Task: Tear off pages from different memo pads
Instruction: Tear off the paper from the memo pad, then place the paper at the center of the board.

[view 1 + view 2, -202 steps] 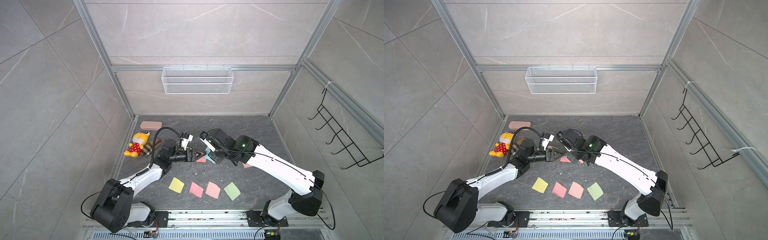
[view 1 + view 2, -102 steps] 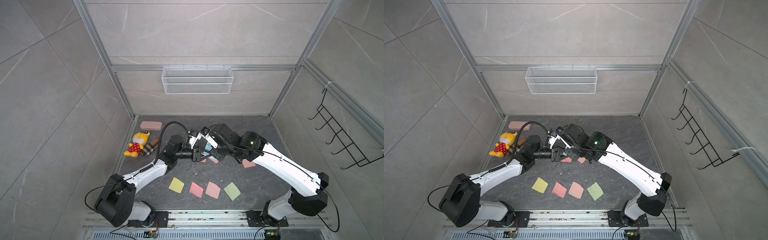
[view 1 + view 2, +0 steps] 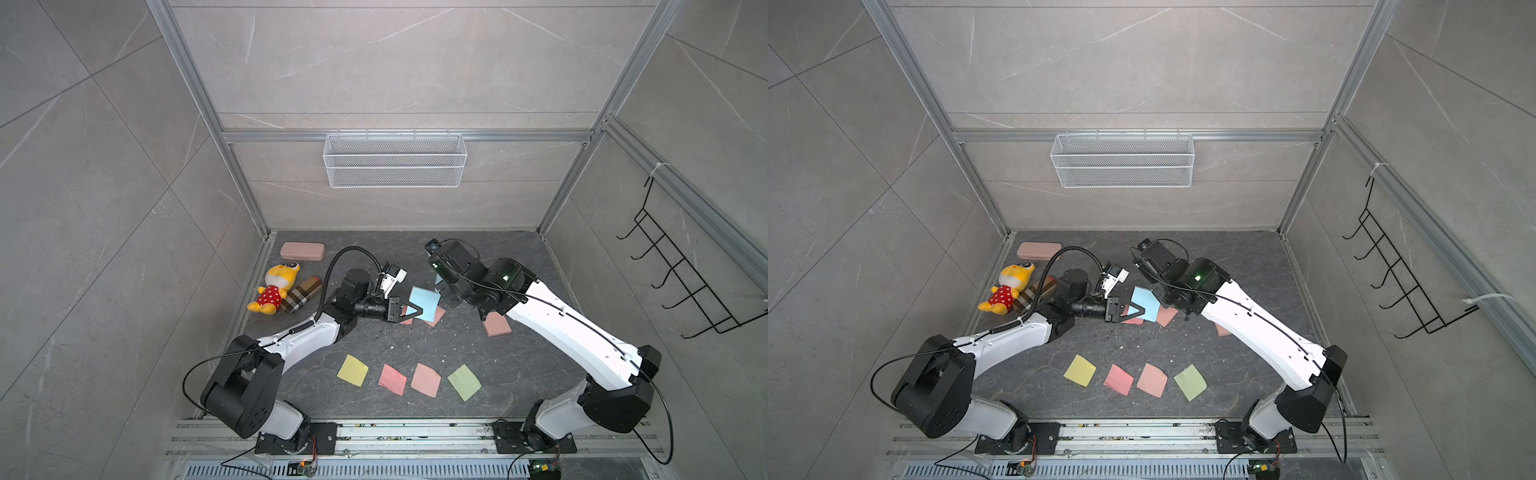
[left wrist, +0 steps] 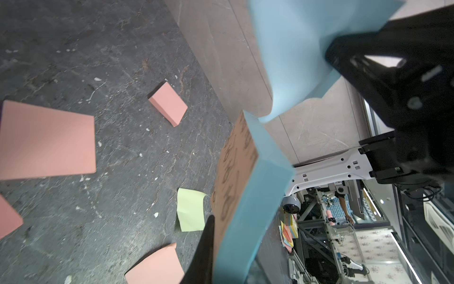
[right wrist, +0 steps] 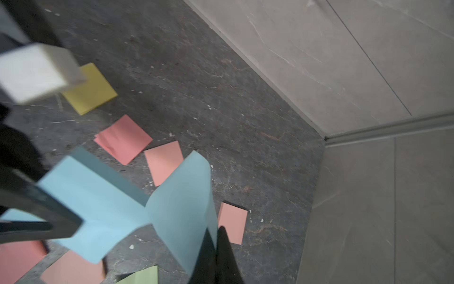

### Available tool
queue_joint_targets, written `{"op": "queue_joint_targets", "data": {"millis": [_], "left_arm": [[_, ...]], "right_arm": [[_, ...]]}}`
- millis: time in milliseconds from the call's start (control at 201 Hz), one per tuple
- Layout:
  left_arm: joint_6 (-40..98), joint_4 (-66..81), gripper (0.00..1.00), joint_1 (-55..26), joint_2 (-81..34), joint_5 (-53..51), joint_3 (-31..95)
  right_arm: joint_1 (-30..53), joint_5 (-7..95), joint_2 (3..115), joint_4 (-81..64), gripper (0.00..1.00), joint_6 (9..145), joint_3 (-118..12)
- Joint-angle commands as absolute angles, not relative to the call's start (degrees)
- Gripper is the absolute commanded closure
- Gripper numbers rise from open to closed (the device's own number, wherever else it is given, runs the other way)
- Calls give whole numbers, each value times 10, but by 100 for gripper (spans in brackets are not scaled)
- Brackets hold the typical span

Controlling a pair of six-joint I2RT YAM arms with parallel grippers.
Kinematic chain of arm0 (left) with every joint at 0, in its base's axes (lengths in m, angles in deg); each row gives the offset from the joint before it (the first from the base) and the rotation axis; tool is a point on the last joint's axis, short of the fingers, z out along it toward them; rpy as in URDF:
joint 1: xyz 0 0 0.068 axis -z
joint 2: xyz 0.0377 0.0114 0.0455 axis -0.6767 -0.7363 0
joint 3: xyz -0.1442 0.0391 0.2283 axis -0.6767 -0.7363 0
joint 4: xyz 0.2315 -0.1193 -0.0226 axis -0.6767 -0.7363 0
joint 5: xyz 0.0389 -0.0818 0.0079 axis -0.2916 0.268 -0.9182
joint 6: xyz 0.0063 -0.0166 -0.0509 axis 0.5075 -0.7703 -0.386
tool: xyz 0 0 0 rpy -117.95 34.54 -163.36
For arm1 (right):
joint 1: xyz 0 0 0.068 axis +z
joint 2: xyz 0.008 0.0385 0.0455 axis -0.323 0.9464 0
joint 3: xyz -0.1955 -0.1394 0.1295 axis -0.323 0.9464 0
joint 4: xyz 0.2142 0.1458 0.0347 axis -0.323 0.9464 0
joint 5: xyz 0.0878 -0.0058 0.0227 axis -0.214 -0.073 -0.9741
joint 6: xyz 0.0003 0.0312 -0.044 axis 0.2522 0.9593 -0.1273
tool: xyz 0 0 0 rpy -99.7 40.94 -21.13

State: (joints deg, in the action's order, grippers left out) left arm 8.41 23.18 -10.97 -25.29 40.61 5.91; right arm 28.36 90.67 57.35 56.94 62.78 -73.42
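Far left, by the wall, you have the pink case [image 3: 302,251], a plush toy [image 3: 274,289] and a plaid pouch [image 3: 301,294], all well apart from the work. Your left gripper [image 3: 409,311] is clamped on the blue memo pad [image 3: 424,301] and holds it off the floor [image 3: 415,345]; a near salmon pad [image 3: 434,319] lies under it. The blue page [image 5: 181,204] curls away from that pad. It is torn off the pad and one edge is pinched flat in your right gripper [image 5: 216,248]. Further right, a lone salmon pad [image 3: 496,326] lies on the floor. Front row, loose pages, none touching: yellow page [image 3: 352,370], pink page [image 3: 392,379], salmon page [image 3: 425,380], green page [image 3: 464,382].
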Motion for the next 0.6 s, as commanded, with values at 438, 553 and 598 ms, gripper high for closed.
{"op": "queue_joint_targets", "data": {"millis": [438, 553, 598], "left_arm": [[98, -6, 100, -156, -385, 318, 219], [122, -66, 100, -155, -450, 296, 300], [131, -88, 100, -154, -473, 287, 329]], "right_arm": [[214, 865, 629, 548, 100, 915, -453], [213, 816, 660, 477, 100, 913, -417], [212, 785, 667, 449, 100, 908, -402]]}}
